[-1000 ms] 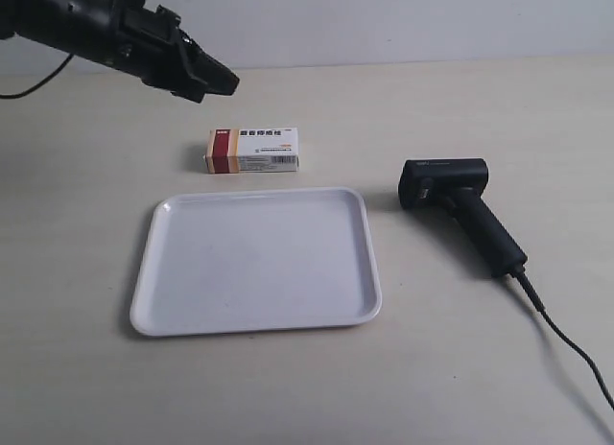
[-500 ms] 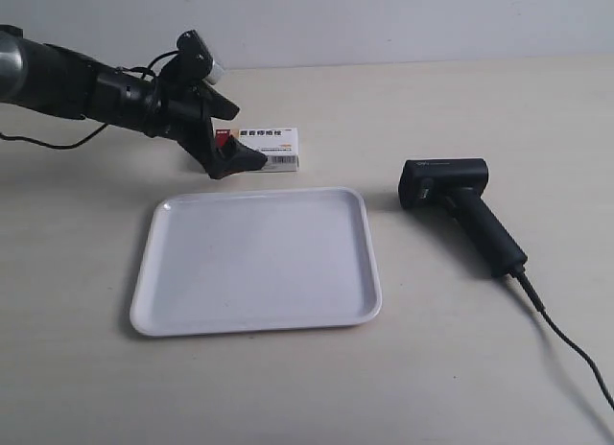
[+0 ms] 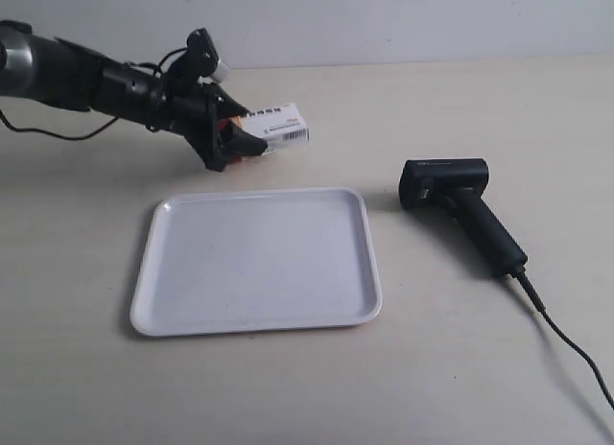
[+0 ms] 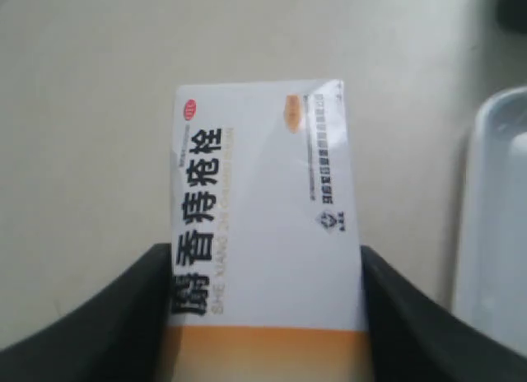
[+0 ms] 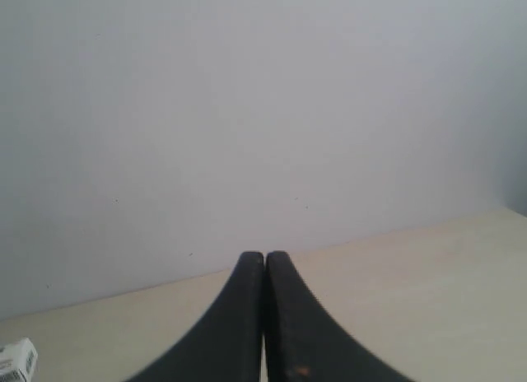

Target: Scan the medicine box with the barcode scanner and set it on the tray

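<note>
The medicine box (image 3: 276, 126) is white with a red and orange end and hangs tilted above the table, just beyond the tray's far edge. My left gripper (image 3: 236, 138), on the arm at the exterior view's left, is shut on its coloured end. In the left wrist view the medicine box (image 4: 263, 209) fills the gap between the two black fingers (image 4: 90, 324). The white tray (image 3: 173, 311) lies flat in the middle. The black barcode scanner (image 3: 460, 205) lies on the table to the tray's right, cable trailing away. My right gripper (image 5: 264, 258) is shut on nothing, and it is out of the exterior view.
The scanner's black cable (image 3: 566, 344) runs toward the exterior view's lower right corner. A pale wall (image 3: 384, 23) stands behind the table. A corner of the medicine box (image 5: 16, 359) shows at the edge of the right wrist view.
The left arm came down to the box, closed on its coloured end and raised it off the table, tilted. Tray and scanner have not moved.
</note>
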You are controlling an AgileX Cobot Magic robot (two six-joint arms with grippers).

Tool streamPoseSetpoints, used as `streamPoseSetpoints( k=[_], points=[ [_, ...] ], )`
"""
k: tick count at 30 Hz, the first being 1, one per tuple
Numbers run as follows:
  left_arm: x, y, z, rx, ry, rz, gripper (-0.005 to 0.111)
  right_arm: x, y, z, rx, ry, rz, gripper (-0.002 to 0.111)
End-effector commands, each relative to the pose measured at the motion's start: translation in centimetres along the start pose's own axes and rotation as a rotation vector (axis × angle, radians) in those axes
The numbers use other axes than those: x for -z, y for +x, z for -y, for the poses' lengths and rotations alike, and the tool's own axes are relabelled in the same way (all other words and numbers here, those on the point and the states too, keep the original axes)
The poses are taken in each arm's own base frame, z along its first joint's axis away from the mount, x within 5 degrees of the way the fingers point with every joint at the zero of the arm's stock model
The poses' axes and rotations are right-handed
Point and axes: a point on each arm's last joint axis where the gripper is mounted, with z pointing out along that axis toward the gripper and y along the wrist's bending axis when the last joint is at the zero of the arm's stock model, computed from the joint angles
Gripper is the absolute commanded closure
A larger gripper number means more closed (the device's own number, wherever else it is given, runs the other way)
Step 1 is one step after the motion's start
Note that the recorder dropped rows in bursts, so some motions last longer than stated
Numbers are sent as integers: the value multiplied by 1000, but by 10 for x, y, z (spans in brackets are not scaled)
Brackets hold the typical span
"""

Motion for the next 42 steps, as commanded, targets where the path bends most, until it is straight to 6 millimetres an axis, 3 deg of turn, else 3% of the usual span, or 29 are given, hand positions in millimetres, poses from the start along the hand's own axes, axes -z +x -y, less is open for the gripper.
streamPoseSetpoints(
  k=[1,5,8,12,18,21,24,27,30,35,38,42],
  points=[
    [56,-69,18,-114,118,65,106,-12,-10,-5,-5,-22,-37,108],
    [97,-100,53,-198,259,123,106,-44,-15,-24,17,-168,-221,108],
    [109,-100,78,-248,242,168,106,-77,-2,-38,50,-249,-437,98],
    [110,-79,102,-193,121,69,106,-130,29,-40,78,-231,-669,69],
    [102,-56,121,-152,126,-14,106,-184,77,-46,125,-336,-836,25],
    [101,-51,124,-141,141,-24,106,-205,101,-45,182,-383,-891,11],
    [100,-47,128,-136,162,-31,106,-222,120,-35,233,-295,-962,6],
    [99,-45,130,-137,172,-40,106,-230,135,-32,251,-305,-995,6],
    [99,-44,130,-138,173,-42,106,-234,146,-39,254,-422,-994,7],
    [99,-43,131,-139,179,-48,106,-241,157,-29,321,-347,-1037,18],
    [95,-38,131,-127,192,-58,106,-241,157,-30,351,-379,-1029,41],
    [85,-25,130,-94,220,-80,106,-243,143,-34,365,-385,-988,81]
  ],
)
